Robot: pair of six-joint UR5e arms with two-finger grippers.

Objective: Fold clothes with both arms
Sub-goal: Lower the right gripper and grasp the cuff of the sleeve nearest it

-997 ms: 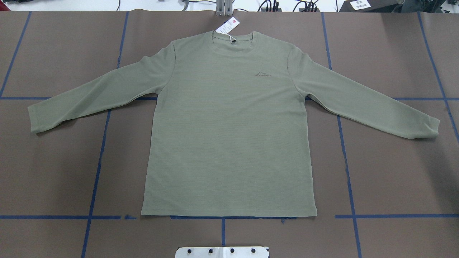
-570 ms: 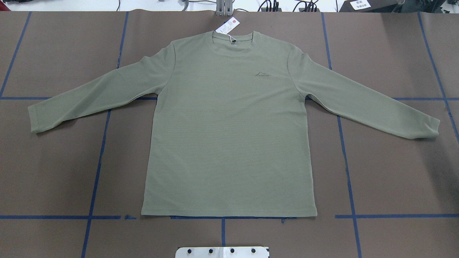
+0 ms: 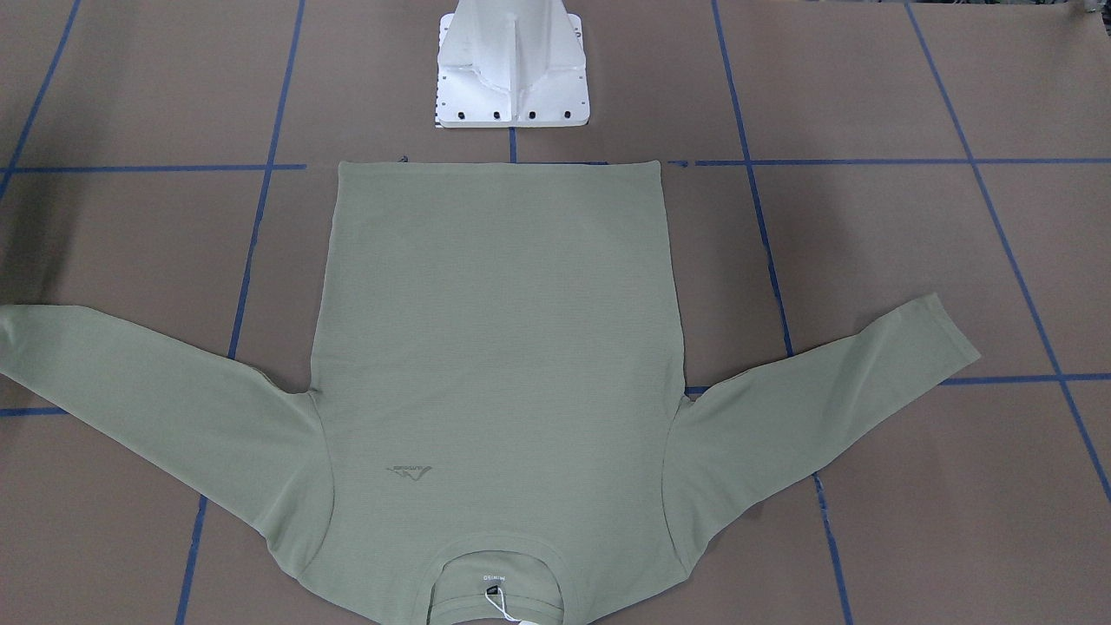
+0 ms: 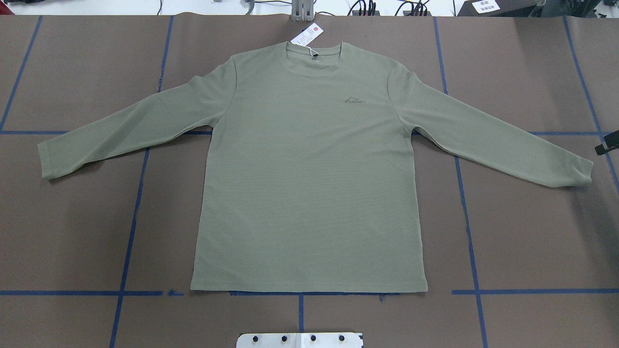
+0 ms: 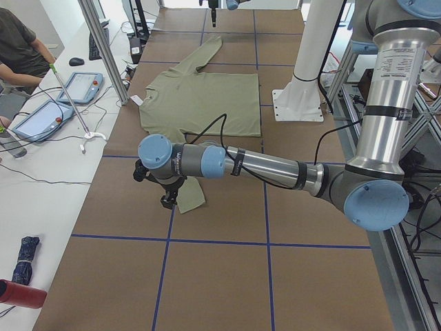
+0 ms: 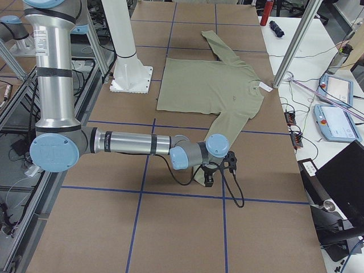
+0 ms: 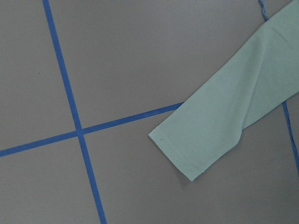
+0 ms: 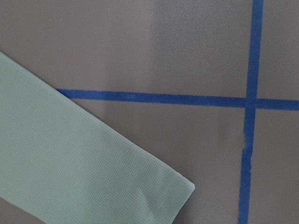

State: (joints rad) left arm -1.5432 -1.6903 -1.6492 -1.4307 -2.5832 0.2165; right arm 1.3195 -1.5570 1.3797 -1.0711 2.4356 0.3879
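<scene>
The clothes are one sage-green long-sleeved shirt [image 4: 309, 169] lying flat and face up, both sleeves spread, with a white hang tag [image 4: 307, 35] at the collar. My left gripper [image 5: 167, 200] hovers over the left sleeve's cuff [image 7: 187, 149]; it shows only in the side view, so I cannot tell its state. My right gripper [image 6: 209, 179] hangs by the right sleeve's cuff [image 8: 154, 186]. Only a black bit of the right gripper [image 4: 607, 147] pokes in at the overhead view's right edge, but it is open, though I cannot tell whether its fingers are moving. No fingers show in either wrist view.
The white pedestal base [image 3: 512, 78] stands just behind the shirt's hem. Blue tape lines [image 4: 130, 217] grid the brown table cover. Beyond the far long edge are a white bench with teach pendants [image 5: 41, 117], metal posts [image 5: 103, 48] and a seated person [image 5: 17, 41].
A black part of the right gripper has come into the overhead view at its right edge, near the right cuff. The shirt has not moved.
</scene>
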